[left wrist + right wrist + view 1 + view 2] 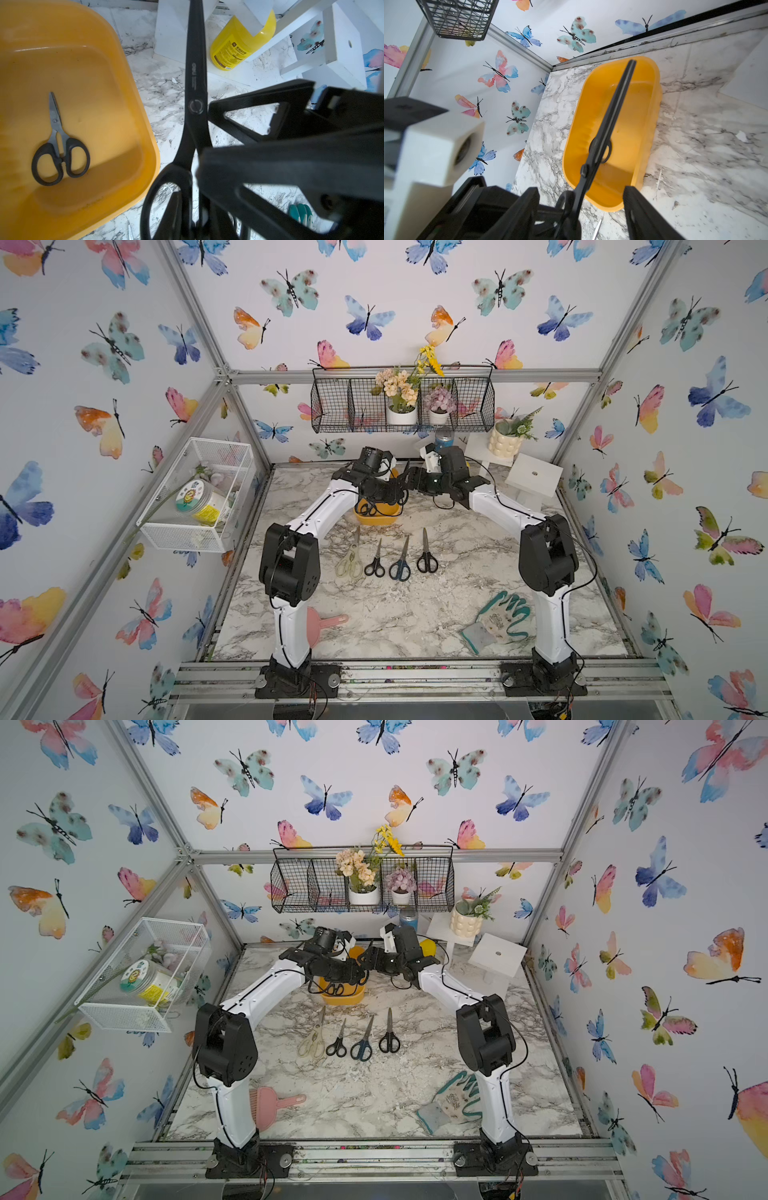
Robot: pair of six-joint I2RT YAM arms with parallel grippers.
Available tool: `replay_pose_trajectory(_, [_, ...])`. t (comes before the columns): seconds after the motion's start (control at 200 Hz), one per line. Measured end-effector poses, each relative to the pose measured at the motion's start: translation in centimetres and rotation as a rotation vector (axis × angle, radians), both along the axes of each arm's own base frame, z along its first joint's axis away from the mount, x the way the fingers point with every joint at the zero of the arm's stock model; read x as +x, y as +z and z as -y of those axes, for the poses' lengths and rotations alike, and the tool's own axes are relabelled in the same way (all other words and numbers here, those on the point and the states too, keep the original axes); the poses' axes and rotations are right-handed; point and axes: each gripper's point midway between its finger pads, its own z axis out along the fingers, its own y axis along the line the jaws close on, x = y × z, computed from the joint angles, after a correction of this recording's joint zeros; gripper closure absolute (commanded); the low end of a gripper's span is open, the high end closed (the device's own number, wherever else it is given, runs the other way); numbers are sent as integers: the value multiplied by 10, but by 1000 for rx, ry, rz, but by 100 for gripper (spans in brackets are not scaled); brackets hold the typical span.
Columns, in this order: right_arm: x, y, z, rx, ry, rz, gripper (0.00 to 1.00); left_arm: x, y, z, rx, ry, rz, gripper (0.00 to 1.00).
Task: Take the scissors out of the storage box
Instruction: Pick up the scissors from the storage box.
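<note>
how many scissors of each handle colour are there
cream-white-handled metal scissors: 1
dark blue-handled metal scissors: 1
black-handled scissors: 4 (short pair, longer pair on the marble table; small pair in the yellow-orange plastic storage box; large all-black pair held aloft)
total: 6

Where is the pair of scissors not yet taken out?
The left wrist view shows the scissors inside the box, at the table's far middle, behind the row of four.

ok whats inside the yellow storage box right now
One small black-handled pair of scissors lies flat on the floor of the storage box. Nothing else shows in it. In both top views the arms cover most of its inside.
</note>
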Motion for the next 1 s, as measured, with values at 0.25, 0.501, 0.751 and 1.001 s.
replay_pose_trajectory(0.25, [0, -11, -2, 20, -11, -60, 52, -11, -1, 1, -2, -5, -8, 100])
replay_pose_trajectory(0.501, [-14, -10, -14, 96, 63, -103, 73, -19, 0, 17, 23, -36, 18, 100])
replay_pose_trajectory(0.751, [-21, -28, -10, 102, 58, -164, 88, -23, -15, 20, 67, -35, -6, 81])
replay_pose_trajectory(1.001, [-22, -46, 0, 69, 36, -184, 92, -25, -19, 18, 88, -34, -15, 51])
